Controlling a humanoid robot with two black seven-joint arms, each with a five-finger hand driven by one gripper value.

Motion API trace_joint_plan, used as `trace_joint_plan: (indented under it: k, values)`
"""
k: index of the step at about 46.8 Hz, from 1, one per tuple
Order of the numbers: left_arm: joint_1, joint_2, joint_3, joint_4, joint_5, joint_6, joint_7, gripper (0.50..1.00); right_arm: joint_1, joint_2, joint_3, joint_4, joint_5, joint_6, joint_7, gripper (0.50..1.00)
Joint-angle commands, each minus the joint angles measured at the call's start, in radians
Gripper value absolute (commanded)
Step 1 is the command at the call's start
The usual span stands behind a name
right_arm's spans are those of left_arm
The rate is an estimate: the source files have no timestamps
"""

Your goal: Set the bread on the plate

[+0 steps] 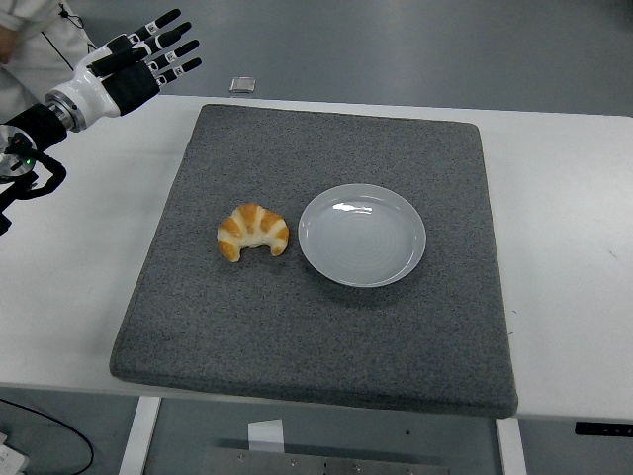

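While the golden, crescent-shaped bread (253, 231) is lying on the grey felt mat (326, 336) just beside the empty white round plate (362, 235), the left hand (138, 61) is hovering far off, fingers seemingly spread, holding nothing; everything is remaining undone.

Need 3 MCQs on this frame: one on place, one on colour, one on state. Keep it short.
1. Where is the croissant relative to the plate?
A. on it
B. to its left, on the grey mat
C. behind it

2. Plate colour?
A. pale grey-white
B. red
C. black

3. State of the left hand?
A. gripping the croissant
B. flat on the plate
C. fingers spread, holding nothing

Answers: 1 B, the croissant lies on the mat, apart from the plate's rim. 2 A, the plate is pale and glossy. 3 C, the hand is raised at the far left corner, empty.
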Motion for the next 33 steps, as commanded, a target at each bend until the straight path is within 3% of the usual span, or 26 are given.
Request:
trace_joint_plan:
  k: [1, 33]
  values:
    - [-0.001, 0.003, 0.000, 0.000, 0.000, -0.004, 0.001, 0.999, 0.000, 0.000, 0.000, 0.000, 0.000, 0.000, 0.001, 0.932]
    - [-0.023, 0.029, 0.001, -0.011, 0.002, -0.001, -0.015, 0.994, 0.000, 0.000, 0.000, 0.000, 0.000, 0.000, 0.000, 0.932]
